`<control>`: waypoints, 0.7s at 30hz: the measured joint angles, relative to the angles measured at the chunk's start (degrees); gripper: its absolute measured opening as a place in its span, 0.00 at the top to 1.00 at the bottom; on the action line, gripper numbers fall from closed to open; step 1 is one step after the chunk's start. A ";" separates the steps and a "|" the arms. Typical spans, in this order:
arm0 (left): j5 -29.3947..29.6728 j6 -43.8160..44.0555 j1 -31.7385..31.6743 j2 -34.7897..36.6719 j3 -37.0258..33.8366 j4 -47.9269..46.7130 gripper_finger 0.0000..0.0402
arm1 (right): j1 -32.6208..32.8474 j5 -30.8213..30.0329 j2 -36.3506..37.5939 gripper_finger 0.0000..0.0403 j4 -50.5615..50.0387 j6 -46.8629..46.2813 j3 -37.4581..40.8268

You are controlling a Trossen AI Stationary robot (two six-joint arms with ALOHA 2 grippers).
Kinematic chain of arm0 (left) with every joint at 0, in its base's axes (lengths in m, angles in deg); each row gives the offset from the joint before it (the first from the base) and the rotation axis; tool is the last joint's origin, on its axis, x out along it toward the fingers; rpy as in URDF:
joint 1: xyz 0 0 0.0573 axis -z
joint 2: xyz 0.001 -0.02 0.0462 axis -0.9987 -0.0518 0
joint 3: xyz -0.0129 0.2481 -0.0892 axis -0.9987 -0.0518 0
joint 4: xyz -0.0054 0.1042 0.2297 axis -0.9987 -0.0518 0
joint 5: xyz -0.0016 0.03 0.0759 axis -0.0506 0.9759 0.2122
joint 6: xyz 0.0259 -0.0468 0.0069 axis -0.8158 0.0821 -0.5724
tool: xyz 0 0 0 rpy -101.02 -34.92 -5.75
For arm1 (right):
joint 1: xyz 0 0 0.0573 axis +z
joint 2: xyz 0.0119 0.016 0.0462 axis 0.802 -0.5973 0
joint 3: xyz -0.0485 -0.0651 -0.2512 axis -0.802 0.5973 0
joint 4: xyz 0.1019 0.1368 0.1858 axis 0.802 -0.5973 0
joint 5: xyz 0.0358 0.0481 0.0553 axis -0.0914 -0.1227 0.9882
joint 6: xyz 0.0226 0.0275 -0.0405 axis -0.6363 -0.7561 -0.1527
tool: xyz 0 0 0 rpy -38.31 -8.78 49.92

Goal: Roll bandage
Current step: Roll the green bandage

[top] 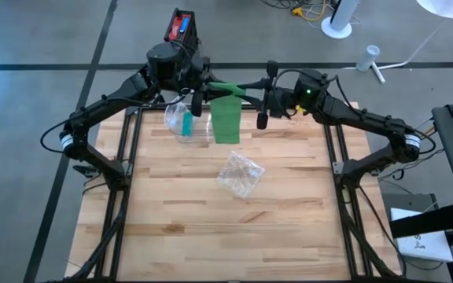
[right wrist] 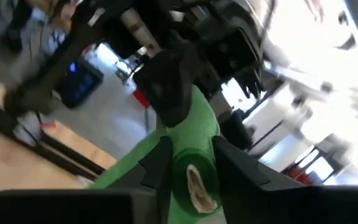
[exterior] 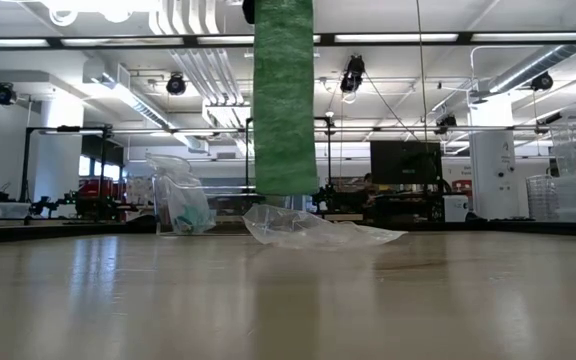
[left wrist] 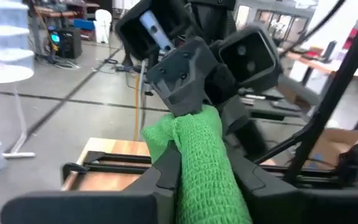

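The crumpled plastic wrapper lies nearest, mid-table. Beyond it, the green bandage hangs between the left gripper and right gripper, both clamped on it. Keep the strip taut and edges aligned while winding, I judge.

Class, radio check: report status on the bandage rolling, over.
Both grippers raised at the table's far side, left gripper and right gripper each shut on the green bandage. Strip hangs loose. A crumpled plastic wrapper lies below.

I am seeing a green woven bandage strip hanging down above a crumpled clear plastic wrapper lying on the wooden table.
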 joint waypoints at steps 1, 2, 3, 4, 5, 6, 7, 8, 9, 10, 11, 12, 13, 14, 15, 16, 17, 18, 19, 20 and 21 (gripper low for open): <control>0.45 -0.99 0.00 0.00 0.00 -0.01 0.87 | -0.04 -0.04 0.00 0.74 -0.01 -3.67 -0.11; 0.58 -2.24 0.02 0.02 0.00 0.00 0.87 | -0.05 0.13 0.00 0.72 -0.09 -7.76 -0.30; 0.62 -3.71 0.02 0.03 0.02 -0.02 0.87 | -0.05 0.41 0.00 0.69 -0.12 -12.05 -0.58; 0.68 -5.40 0.04 0.10 0.06 -0.04 0.87 | -0.05 0.55 0.00 0.66 0.01 -16.37 -0.86; 0.68 -7.09 0.04 0.17 0.09 -0.02 0.87 | -0.07 0.58 0.02 0.63 0.01 -20.77 -1.32; 0.67 -8.67 0.05 0.20 0.11 0.13 0.87 | -0.27 0.65 0.04 0.59 -0.06 -24.98 -1.80; 0.67 -10.06 0.11 0.22 0.12 0.44 0.87 | -0.56 0.78 0.08 0.56 -0.10 -28.92 -2.27; 0.77 -11.44 0.21 0.24 0.20 0.65 0.87 | -0.90 0.96 0.09 0.53 -0.55 -32.04 -2.77; 1.01 -13.02 0.38 0.24 0.22 0.80 0.87 | -1.27 1.06 0.09 0.50 -1.23 -33.89 -3.21; 1.23 -14.59 0.58 0.24 0.22 0.74 0.87 | -1.62 1.19 0.09 0.47 -2.37 -34.97 -3.67; 1.29 -16.17 0.76 0.24 0.22 0.53 0.87 | -1.86 1.80 0.06 0.45 -3.38 -35.32 -4.00; 1.26 -17.43 1.00 0.24 0.21 0.31 0.87 | -2.11 2.99 0.00 0.43 -4.66 -35.48 -4.38; 1.25 -18.35 1.25 0.24 0.20 0.28 0.87 | -2.27 4.38 -0.10 0.42 -5.52 -35.60 -4.68; 1.24 -18.93 1.47 0.24 0.22 0.23 0.87 | -2.43 5.49 -0.24 0.41 -5.92 -35.62 -4.80; 1.20 -19.39 1.55 0.24 0.20 0.07 0.87 | -2.45 6.08 -0.26 0.40 -6.55 -35.25 -4.88; 1.02 -19.86 1.66 0.24 0.21 -0.01 0.87 | -2.45 6.52 -0.30 0.40 -7.61 -34.48 -4.98; 0.93 -20.50 1.79 0.24 0.21 -0.07 0.87 | -2.45 6.68 -0.34 0.40 -8.45 -33.43 -4.98; 1.01 -21.01 1.96 0.24 0.20 -0.16 0.87 | -2.45 6.96 -0.39 0.41 -8.74 -32.79 -4.98; 1.07 -21.19 2.08 0.24 0.20 -0.17 0.87 | -2.45 7.05 -0.42 0.42 -8.78 -32.03 -4.98; 1.06 -21.22 2.15 0.24 0.22 -0.14 0.87 | -2.44 7.06 -0.42 0.43 -8.75 -31.73 -4.98; 1.11 -21.22 2.24 0.21 0.21 -0.11 0.87 | -2.43 7.17 -0.39 0.45 -8.69 -31.56 -4.98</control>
